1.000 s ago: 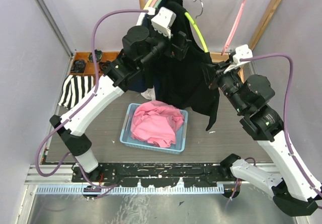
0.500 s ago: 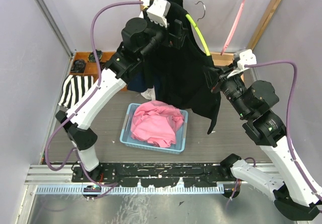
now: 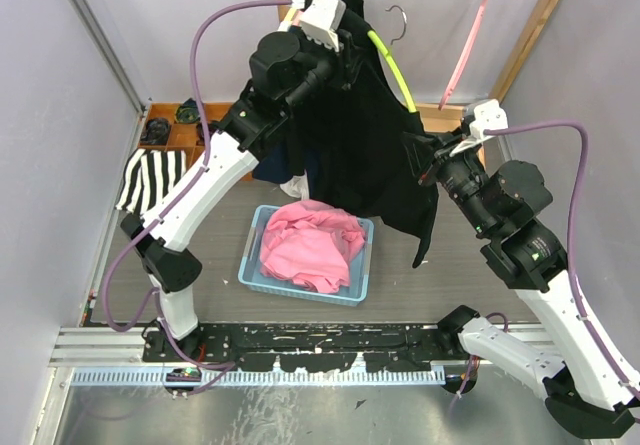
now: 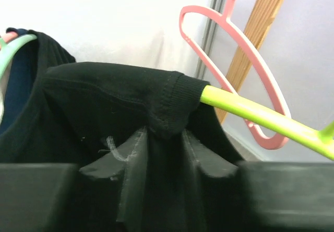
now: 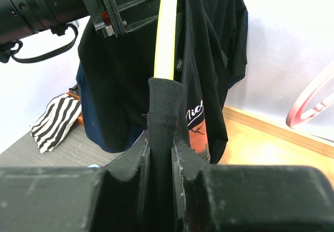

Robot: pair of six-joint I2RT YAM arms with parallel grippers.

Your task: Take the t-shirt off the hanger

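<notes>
A black t-shirt [image 3: 360, 135] is on a yellow-green hanger [image 3: 392, 63] held off the rail at the back. My left gripper [image 3: 345, 57] is high up at the hanger's top. In the left wrist view its jaws [image 4: 164, 138] are closed on the t-shirt [image 4: 104, 96] just below the ribbed collar, where the hanger [image 4: 250, 112] comes out bare. My right gripper [image 3: 420, 155] is at the hanger's lower right end. The right wrist view shows it [image 5: 160, 138] shut on a black fabric fold [image 5: 163, 112] wrapped over the hanger's arm [image 5: 166, 34].
A blue basket [image 3: 250, 257] holding pink cloth [image 3: 310, 243] sits on the table below the shirt. A striped cloth [image 3: 150, 177] lies at the left. A pink hanger [image 3: 470, 40] hangs on the rail beside a wooden post [image 3: 535, 25].
My left arm has lifted and reached in toward the top of the hanger, and its jaws have closed in from wide open onto the collar fabric. The right gripper has kept its grip.
</notes>
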